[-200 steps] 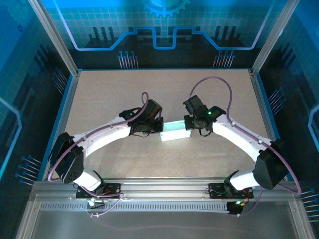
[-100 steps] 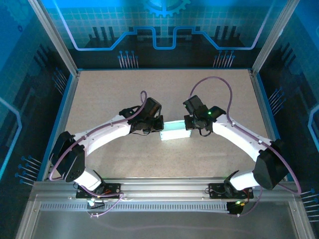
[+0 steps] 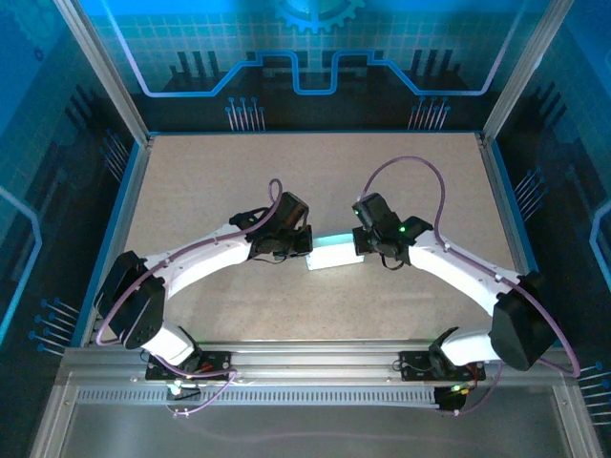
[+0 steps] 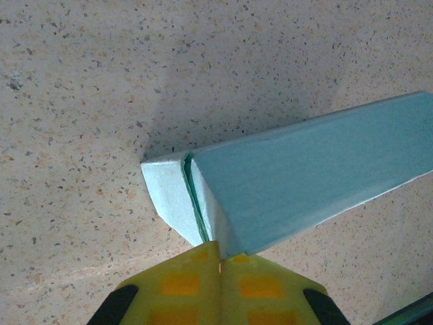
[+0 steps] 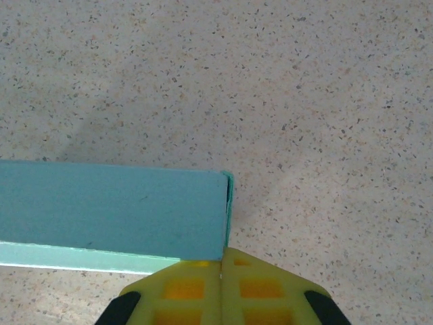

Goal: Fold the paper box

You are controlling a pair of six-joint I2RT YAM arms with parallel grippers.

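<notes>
Speckled table (image 3: 210,181): folded paper box (image 3: 329,254) between left gripper (image 4: 220,249), right gripper (image 5: 222,256); both closed, tips at box ends.

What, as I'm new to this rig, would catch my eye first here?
A pale light-blue folded card box lies in the middle of the speckled beige table. The left pincer and right pincer, both shut and yellow-tipped, sit against its opposite ends.

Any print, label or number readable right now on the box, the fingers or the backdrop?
None to read.
The paper box is plain light blue.
The yellow fingers carry no marking.
The blue back wall shows a gear graphic and circuit lines, no words.
</notes>
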